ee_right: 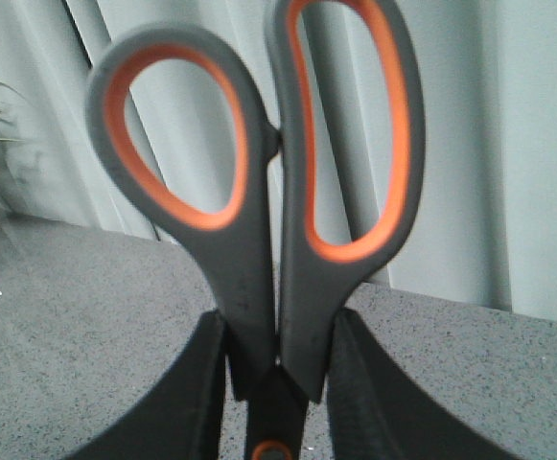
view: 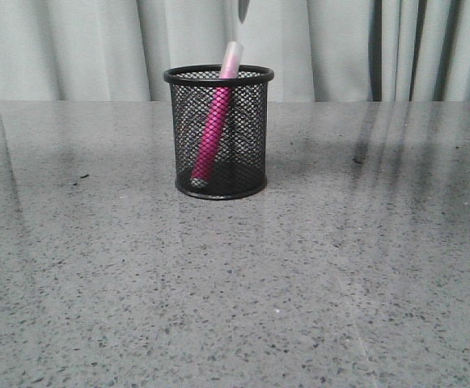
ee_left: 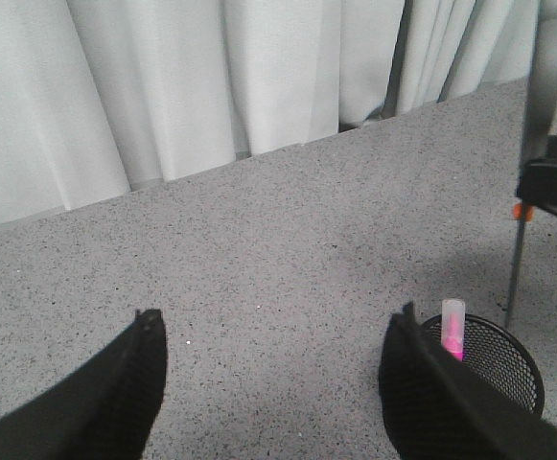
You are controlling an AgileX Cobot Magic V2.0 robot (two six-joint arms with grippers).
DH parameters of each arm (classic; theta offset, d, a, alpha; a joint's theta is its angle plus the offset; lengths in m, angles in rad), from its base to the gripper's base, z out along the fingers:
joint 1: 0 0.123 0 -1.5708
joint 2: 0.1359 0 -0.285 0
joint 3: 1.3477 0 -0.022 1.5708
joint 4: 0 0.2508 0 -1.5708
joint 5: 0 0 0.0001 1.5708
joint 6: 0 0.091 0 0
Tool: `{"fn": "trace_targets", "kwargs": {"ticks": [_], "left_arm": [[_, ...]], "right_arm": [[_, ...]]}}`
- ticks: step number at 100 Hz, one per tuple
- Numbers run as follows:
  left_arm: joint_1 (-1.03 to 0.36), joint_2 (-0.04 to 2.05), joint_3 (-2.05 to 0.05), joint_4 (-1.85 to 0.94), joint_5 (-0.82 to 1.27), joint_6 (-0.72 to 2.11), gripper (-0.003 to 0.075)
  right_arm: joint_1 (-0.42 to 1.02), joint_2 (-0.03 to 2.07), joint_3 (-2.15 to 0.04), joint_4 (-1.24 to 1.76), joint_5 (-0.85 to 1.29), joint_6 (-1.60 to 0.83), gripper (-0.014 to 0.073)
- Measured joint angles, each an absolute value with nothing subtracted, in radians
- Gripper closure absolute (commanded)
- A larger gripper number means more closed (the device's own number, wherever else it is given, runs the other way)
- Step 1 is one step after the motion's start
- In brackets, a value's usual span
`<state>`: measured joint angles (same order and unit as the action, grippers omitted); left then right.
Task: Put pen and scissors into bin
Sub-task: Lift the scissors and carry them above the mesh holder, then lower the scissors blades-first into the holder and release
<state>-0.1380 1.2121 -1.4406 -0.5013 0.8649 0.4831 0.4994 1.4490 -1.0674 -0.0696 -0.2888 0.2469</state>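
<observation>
Pale curtains (view: pixel 73 48) hang behind a grey speckled table (view: pixel 235 283). Between the fingers of the right gripper (ee_right: pixel 276 383) the scissors (ee_right: pixel 278 192) are clamped just below their orange-lined loops, handles up. The left wrist view shows their blades pointing down, with the tip just above the rim of the bin (ee_left: pixel 494 359). The pen (view: pixel 214 121) leans inside that bin, cap above the rim. Beside the bin, the left gripper (ee_left: pixel 273 383) hangs spread wide and holds nothing.
</observation>
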Motion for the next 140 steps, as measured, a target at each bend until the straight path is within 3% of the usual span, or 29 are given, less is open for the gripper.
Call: {"fn": "trace_targets", "kwargs": {"ticks": [47, 109, 140], "left_arm": [[-0.138, 1.212, -1.441, -0.501, 0.867, 0.485, 0.028], [-0.138, 1.212, -1.441, -0.503, 0.884, 0.485, 0.028], [-0.138, 1.212, -1.441, -0.503, 0.884, 0.485, 0.028]], "right_arm": [[0.499, 1.555, -0.805, -0.11, -0.725, 0.247, 0.0666], [0.499, 1.621, -0.738, -0.112, -0.831, 0.245, 0.0665], [0.499, 1.621, -0.728, -0.154, -0.863, 0.247, 0.0555]]}}
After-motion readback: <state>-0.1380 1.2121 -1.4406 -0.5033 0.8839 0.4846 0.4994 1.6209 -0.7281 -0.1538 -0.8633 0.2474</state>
